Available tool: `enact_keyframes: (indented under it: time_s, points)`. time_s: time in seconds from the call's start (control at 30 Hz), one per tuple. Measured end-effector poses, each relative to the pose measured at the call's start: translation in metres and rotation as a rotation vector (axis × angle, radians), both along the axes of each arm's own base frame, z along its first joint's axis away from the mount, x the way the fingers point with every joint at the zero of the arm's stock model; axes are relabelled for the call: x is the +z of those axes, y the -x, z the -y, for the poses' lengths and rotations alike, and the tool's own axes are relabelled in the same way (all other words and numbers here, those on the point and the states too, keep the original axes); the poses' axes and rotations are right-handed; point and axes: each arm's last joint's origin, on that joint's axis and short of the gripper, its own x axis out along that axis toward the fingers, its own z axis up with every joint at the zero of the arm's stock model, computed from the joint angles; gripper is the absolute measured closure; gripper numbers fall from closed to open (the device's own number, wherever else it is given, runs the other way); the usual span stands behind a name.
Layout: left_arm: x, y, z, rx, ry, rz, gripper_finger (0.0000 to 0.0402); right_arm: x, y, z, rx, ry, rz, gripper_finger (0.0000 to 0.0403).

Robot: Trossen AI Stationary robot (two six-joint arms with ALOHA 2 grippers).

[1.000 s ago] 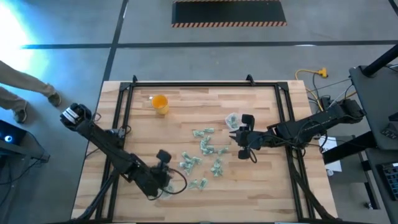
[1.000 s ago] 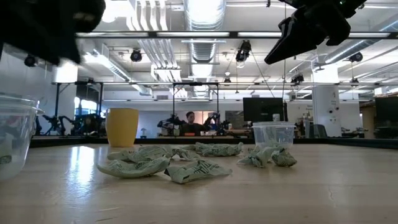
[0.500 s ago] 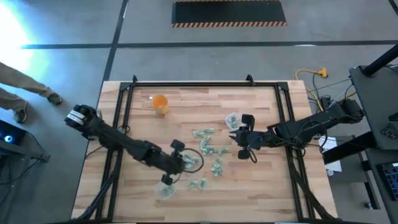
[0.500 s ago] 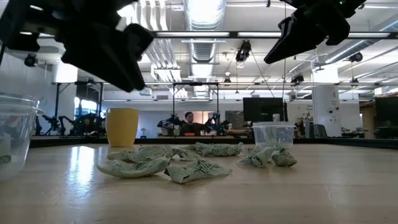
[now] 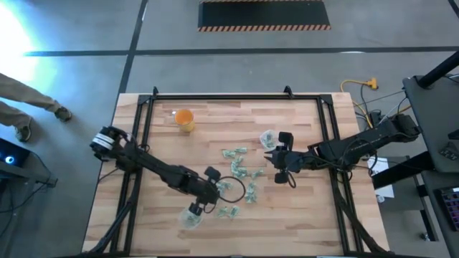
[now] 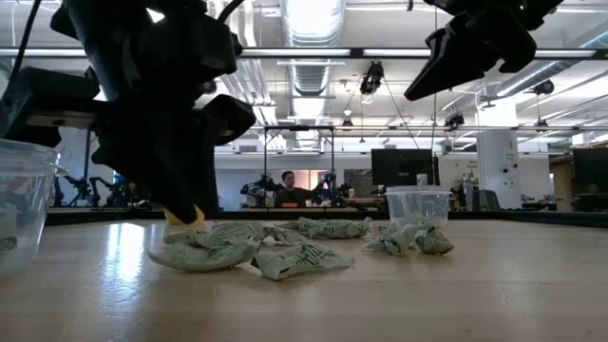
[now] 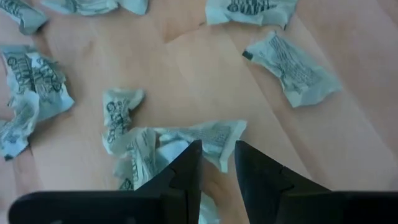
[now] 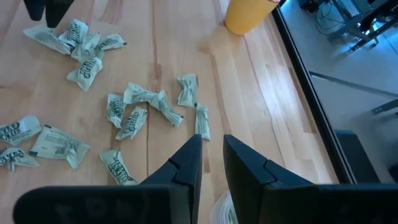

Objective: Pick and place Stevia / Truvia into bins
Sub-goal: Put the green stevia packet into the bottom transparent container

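Crumpled pale green and white Stevia sachets [image 5: 240, 172] lie scattered mid-table, also in the low view [image 6: 256, 252]. One clear cup [image 5: 192, 217] stands near the near edge, another [image 5: 267, 137] farther right; both hold a few sachets. My left gripper [image 5: 217, 192] is low over the pile's left part and open by a narrow gap. Its tips [image 7: 217, 165] stand at the edge of one crumpled sachet [image 7: 208, 134]. My right gripper [image 5: 271, 159] waits open by a narrow gap and raised beside the right cup. My left gripper comes down from above at the crumpled sachet's near edge [image 7: 214, 149]. I cannot tell whether its fingertips [image 7: 189, 158] touch the paper. The sachet lies flat on the table.
An orange cup [image 5: 184, 119] stands toward the far left and is mostly hidden behind my left gripper in the low view. A black frame rail [image 5: 215, 97] runs round the table. Bare wood lies along the near right part. A person's leg shows beyond the table's left side.
My left gripper has swung from above the near clear cup toward the right and slightly toward the far edge, and has come down low over the sachet pile. The cup it left now shows mostly uncovered.
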Motion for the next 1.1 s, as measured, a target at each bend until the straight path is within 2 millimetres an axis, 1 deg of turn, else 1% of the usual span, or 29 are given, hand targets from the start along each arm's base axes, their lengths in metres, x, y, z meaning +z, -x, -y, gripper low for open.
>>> enact_keyframes:
  time_s: [0.3, 0.43, 0.6, 0.73, 0.9, 1.0, 1.1]
  points:
    - [-0.002, -0.001, -0.001, -0.011, 0.02, -0.007, 0.0324, -0.001, 0.0, 0.0, 0.0, 0.001, -0.004, 0.0346]
    - [-0.009, -0.002, 0.0, -0.031, 0.003, -0.028, 0.0324, -0.001, 0.0, 0.0, 0.0, 0.0, -0.003, 0.0346]
    - [-0.016, -0.009, -0.001, -0.037, -0.001, -0.048, 0.0324, -0.001, 0.0, 0.0, -0.001, 0.0, -0.002, 0.0346]
    - [-0.016, -0.011, -0.004, -0.027, 0.005, -0.048, 0.0324, -0.001, 0.0, 0.0, -0.001, -0.001, -0.002, 0.0346]
    - [-0.013, -0.011, -0.005, -0.025, 0.01, -0.037, 0.0325, -0.003, 0.001, 0.0, -0.001, 0.001, -0.007, 0.0346]
    - [-0.013, -0.011, -0.005, -0.025, 0.009, -0.041, 0.0333, -0.005, 0.002, 0.001, -0.001, 0.003, -0.014, 0.0346]
    - [-0.013, -0.011, -0.005, -0.026, 0.011, -0.041, 0.0351, -0.006, 0.002, 0.001, -0.001, 0.004, -0.02, 0.0346]
